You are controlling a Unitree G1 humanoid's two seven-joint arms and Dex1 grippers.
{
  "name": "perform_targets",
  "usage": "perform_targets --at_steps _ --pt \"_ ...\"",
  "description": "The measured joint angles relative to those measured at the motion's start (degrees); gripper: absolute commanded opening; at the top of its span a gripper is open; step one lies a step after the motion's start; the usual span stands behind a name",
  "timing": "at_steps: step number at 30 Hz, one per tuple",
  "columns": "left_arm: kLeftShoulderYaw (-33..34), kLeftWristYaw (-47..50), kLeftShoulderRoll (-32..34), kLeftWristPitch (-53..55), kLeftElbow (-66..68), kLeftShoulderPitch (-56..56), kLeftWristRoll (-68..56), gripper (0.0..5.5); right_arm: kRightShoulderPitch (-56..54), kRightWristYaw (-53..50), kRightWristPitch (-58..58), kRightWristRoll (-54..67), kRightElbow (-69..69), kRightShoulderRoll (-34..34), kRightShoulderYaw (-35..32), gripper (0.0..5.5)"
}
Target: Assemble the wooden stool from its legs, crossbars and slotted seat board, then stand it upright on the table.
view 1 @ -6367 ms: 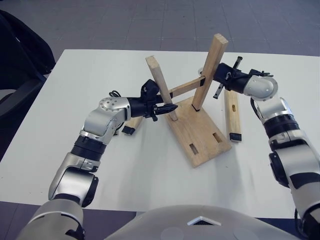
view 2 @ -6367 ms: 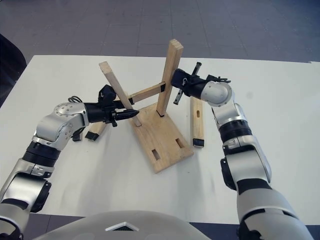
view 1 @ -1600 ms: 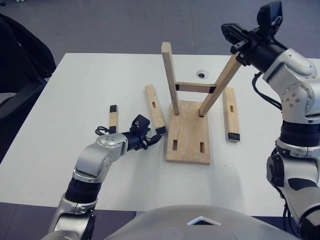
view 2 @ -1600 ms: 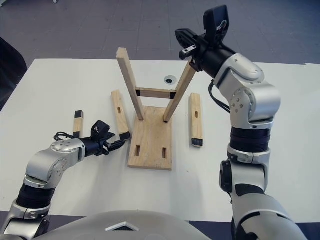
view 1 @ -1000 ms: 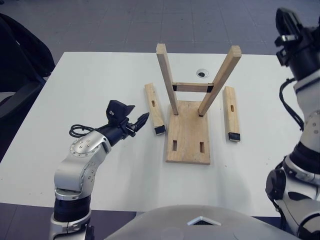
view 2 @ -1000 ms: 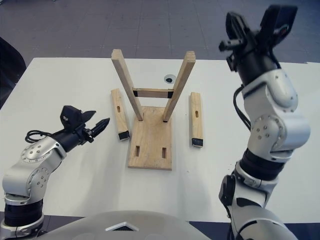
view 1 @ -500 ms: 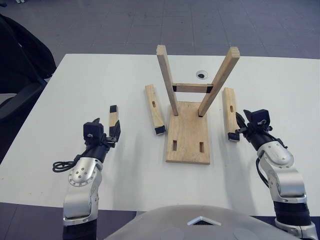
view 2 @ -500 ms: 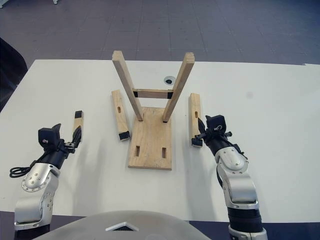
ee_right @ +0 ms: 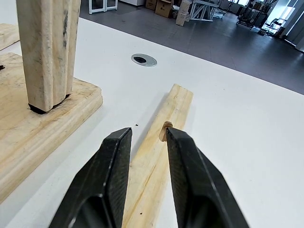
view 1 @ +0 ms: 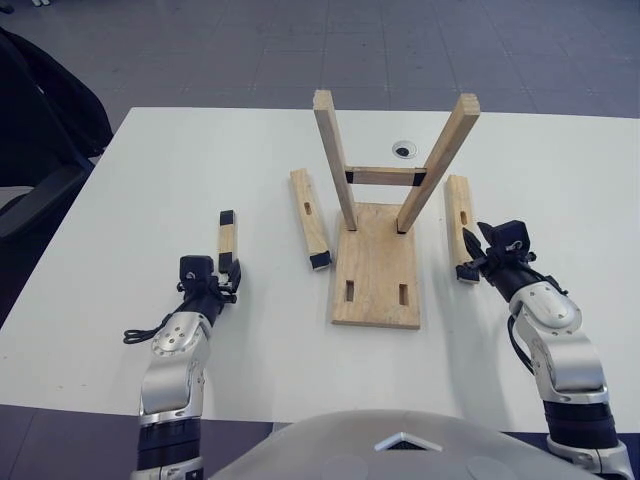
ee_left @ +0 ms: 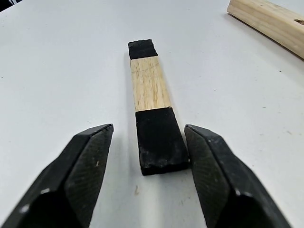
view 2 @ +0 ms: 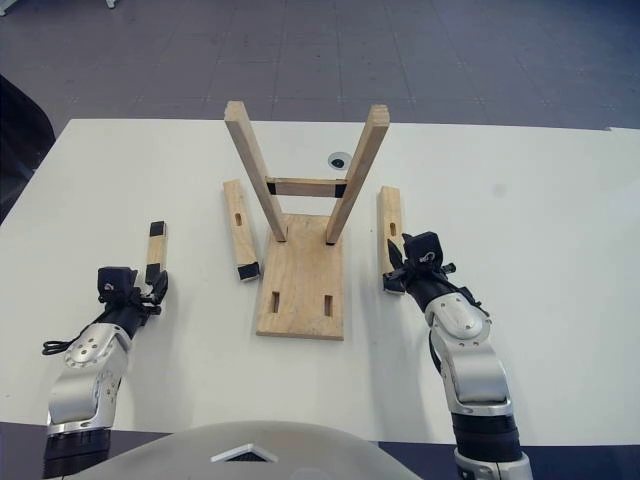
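Note:
The slotted seat board (view 1: 375,268) lies flat mid-table with two legs (view 1: 333,160) (view 1: 438,160) standing in it, joined by a crossbar (view 1: 380,176). One loose leg (view 1: 310,217) lies left of the board, another (view 1: 459,225) right of it. A short crossbar with black ends (view 1: 227,237) lies farther left. My left gripper (view 1: 227,279) sits low at that crossbar's near end, open, with the black end (ee_left: 159,137) between its fingers (ee_left: 80,175). My right gripper (view 1: 476,248) hovers open over the right loose leg (ee_right: 178,102), close to its slot.
A round cable hole (view 1: 403,149) is set in the white table (view 1: 160,170) behind the stool. Bare table lies in front of the seat board and toward the right edge. A dark chair (view 1: 40,120) stands beyond the table's left edge.
Both arms have come down from raised positions to the table. In the last half second the left gripper settled at the short crossbar's end and the right gripper edged closer to the right loose leg.

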Motion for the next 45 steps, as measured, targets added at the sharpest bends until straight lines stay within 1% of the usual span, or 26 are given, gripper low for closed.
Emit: perform_targets --at_steps 6,9,12,15,18,21,23,25,27,30,36,40,45 --pt "-2.35 2.09 0.0 8.38 -5.2 -0.31 1.58 1.33 -0.44 0.04 0.0 -0.2 0.34 0.1 0.01 1.33" --pt "-3.08 3.18 0.0 11.57 -7.18 -0.38 2.5 1.32 -1.11 0.04 0.01 -0.14 0.34 0.34 0.01 1.33" --pt "-3.18 3.49 0.02 12.49 -7.58 -0.68 2.73 1.32 -1.12 0.45 0.47 0.25 0.0 0.73 0.0 1.75" --pt "-2.17 3.39 0.09 6.63 -7.06 -0.09 3.16 1.32 -1.12 1.33 4.22 4.67 -1.91 2.68 -1.09 2.3" --pt "0.22 -0.9 1.04 -7.21 -8.28 2.84 2.21 1.32 -1.39 2.73 14.74 14.38 -5.64 4.55 -4.78 2.9" --pt "2.92 -7.36 3.23 -19.76 -8.42 8.58 0.67 1.32 -3.21 4.52 31.13 31.91 -11.12 5.41 -9.72 2.91" --pt "3.02 -11.04 3.97 -25.17 -8.74 10.5 -0.77 1.32 -6.02 4.1 38.47 43.32 -12.67 6.81 -12.17 2.91" --pt "2.56 -15.92 4.51 -29.51 -10.26 11.59 -3.89 1.32 -11.57 0.73 44.26 56.07 -12.64 8.82 -14.73 2.91" --pt "0.69 -19.04 5.49 -30.38 -13.03 11.55 -5.84 1.32 -15.74 -2.86 46.54 62.07 -11.18 9.34 -15.28 2.91" --pt "-2.06 -20.97 6.06 -30.41 -16.04 11.13 -6.42 1.32 -18.93 -7.47 47.64 65.82 -7.08 10.06 -14.75 2.91" --pt "-8.78 -20.69 5.6 -29.39 -19.55 10.79 -4.97 1.32 -22.13 -13.25 45.64 70.42 0.46 16.67 -12.03 2.91" --pt "-10.3 -19.96 5.42 -29.4 -19.49 10.29 -4.0 1.32 -22.6 -15.24 42.91 74.85 2.76 20.18 -11.11 2.91" --pt "-11.36 -19.75 5.11 -29.47 -19.15 10.19 -3.72 1.32 -24.4 -15.3 39.95 76.5 4.53 21.32 -8.45 2.91"
